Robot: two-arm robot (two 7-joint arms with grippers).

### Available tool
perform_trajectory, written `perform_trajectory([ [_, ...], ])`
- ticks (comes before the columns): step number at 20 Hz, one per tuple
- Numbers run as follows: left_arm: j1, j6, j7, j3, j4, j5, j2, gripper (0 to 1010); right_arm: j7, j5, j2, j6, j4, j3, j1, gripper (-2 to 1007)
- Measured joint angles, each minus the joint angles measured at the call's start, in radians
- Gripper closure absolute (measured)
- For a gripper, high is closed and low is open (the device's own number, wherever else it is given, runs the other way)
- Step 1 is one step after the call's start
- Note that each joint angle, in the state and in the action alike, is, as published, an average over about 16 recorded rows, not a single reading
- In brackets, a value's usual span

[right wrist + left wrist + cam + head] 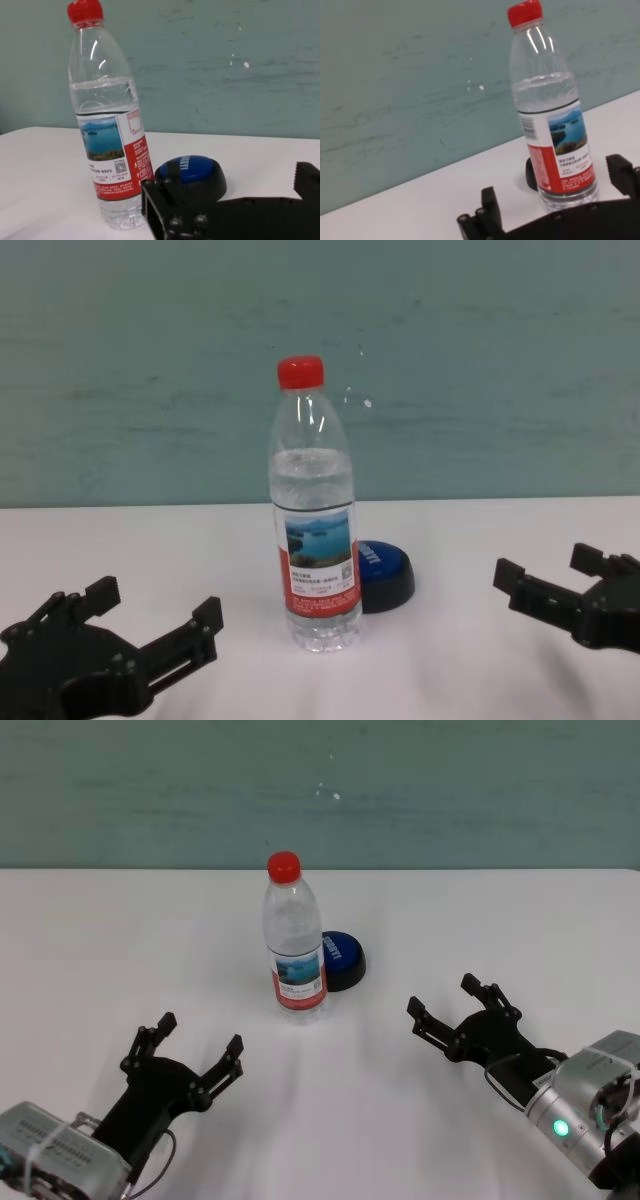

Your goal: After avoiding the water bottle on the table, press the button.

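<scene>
The water bottle [294, 936] stands upright near the middle of the white table [120, 940], clear with a red cap and a lake-photo label; it also shows as the bottle [315, 520], [552, 115], [107, 125]. Just behind it to the right sits the blue dome button [340, 957], partly covered by the bottle in the chest view [385, 572] and nearly hidden behind it in the left wrist view. My right gripper [450, 1005] rests open to the right of the button, nearer me. My left gripper [198, 1042] stands open at front left, nothing between its fingers.
A teal wall [450, 790] runs behind the table's far edge. Bare white tabletop lies left of the bottle and right of the button.
</scene>
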Motion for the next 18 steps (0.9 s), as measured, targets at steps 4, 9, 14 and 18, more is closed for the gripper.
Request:
perform_trajectory([
  [4,0.000,0.000,0.000,0.000,0.000,0.000,0.000,10,-0.001,-0.001,0.000,0.000,0.000,0.000,0.000,1],
  [9,0.000,0.000,0.000,0.000,0.000,0.000,0.000,10,-0.001,-0.001,0.001,0.000,0.000,0.000,0.000,1],
  [14,0.000,0.000,0.000,0.000,0.000,0.000,0.000,10,0.000,-0.001,0.001,0.000,0.000,0.000,0.000,1],
  [18,0.000,0.000,0.000,0.000,0.000,0.000,0.000,10,0.000,-0.001,0.001,0.000,-0.001,0.000,0.000,1],
])
